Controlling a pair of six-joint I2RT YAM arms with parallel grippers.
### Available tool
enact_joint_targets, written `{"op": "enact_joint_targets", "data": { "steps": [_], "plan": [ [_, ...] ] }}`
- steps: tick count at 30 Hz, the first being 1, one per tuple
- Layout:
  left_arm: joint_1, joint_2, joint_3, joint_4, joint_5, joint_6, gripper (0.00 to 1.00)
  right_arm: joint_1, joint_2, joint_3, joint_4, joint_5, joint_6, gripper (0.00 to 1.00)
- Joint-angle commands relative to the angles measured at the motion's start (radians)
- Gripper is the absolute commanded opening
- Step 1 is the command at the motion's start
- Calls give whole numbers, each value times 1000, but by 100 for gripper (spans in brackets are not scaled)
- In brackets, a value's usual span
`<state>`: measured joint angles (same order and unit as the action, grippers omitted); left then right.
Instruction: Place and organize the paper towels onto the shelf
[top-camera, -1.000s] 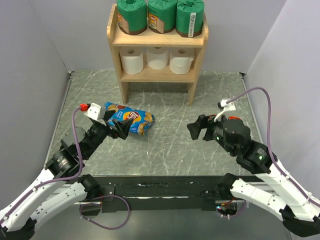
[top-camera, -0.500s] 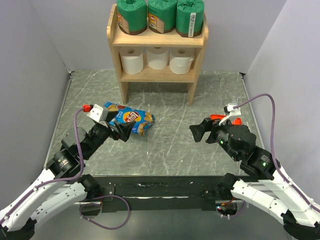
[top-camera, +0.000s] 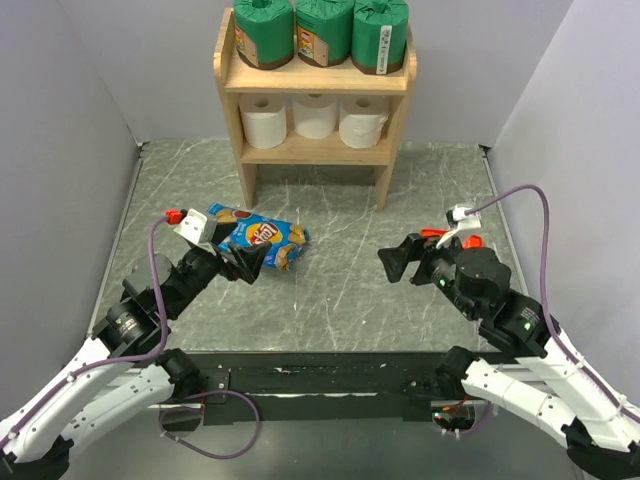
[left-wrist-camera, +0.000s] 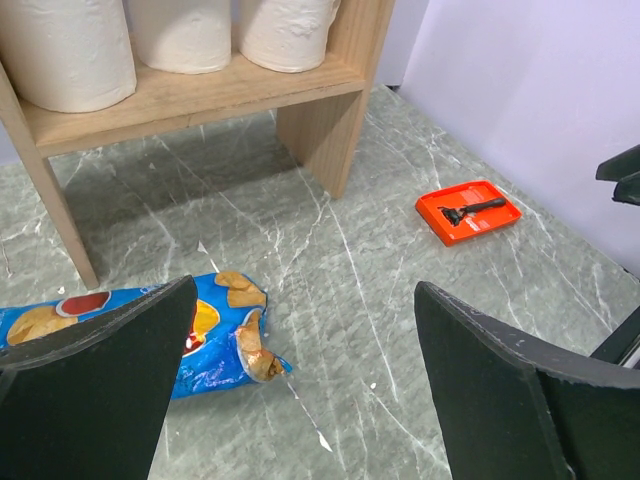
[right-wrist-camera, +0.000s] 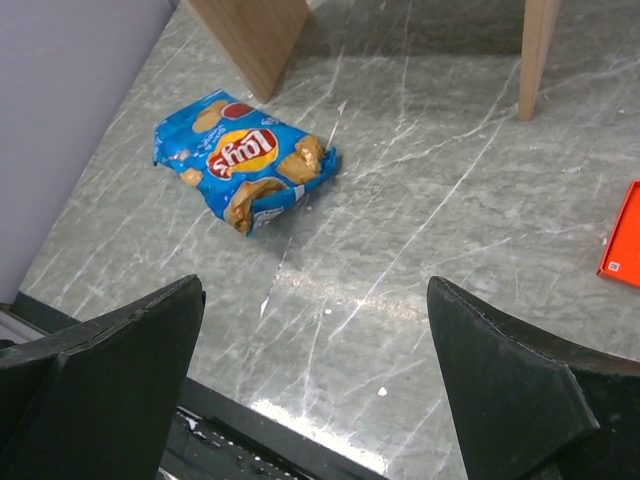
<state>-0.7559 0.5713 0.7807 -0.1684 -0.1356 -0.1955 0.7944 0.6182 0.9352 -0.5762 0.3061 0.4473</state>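
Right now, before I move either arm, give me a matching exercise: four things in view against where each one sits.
1. green-wrapped rolls
2. white rolls
3. chip bag
4. razor package

a. table, right side
b. shelf, lower tier
c. table, left side
d. shelf, top tier

Pairs: 1-d, 2-b, 3-c, 4-a.

Lab test cell: plain partition walls box in the tabletop
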Motion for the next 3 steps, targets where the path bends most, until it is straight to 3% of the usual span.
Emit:
{"op": "enact_joint_targets", "data": {
  "steps": [1,3],
  "plan": [
    [0,-4,9,38,14,16,96,5,12,39,39,13,-9,100],
    [0,-4,8,40,14,16,96,5,11,39,38,14,-9,100]
  ]
}}
